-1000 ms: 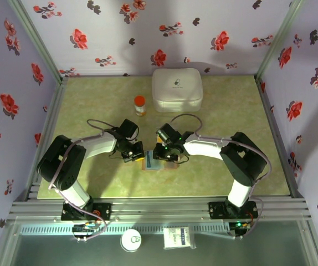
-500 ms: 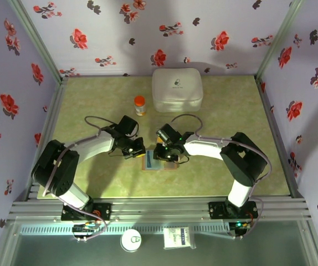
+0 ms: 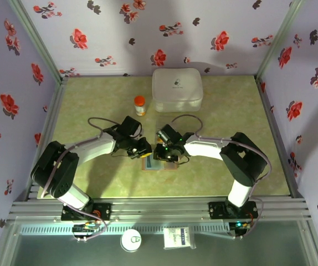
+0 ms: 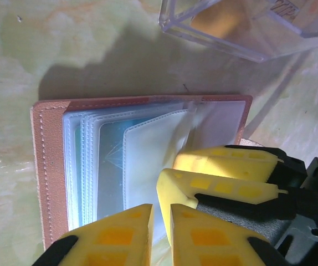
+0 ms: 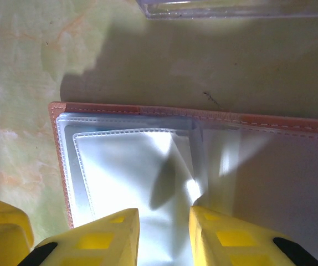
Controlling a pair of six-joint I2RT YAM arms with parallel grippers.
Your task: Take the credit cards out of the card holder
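Note:
The card holder lies open on the table between the arms, a brown border around stacked clear sleeves. A blue-teal credit card shows through the sleeves at the holder's left half. My left gripper hovers over the holder's left part, its yellow fingers parted by a thin slit with nothing in it. My right gripper stands open over the same sleeves, one fingertip pressing a creased sleeve. Its fingers lie just beside the left gripper's.
A large white rounded case sits at the back, an orange-capped bottle to its left. A clear plastic box stands just beyond the holder. Flowered walls enclose the table on three sides.
My left gripper has moved right, up to the holder and the right gripper, and its fingers have parted slightly. The right arm has stayed still.

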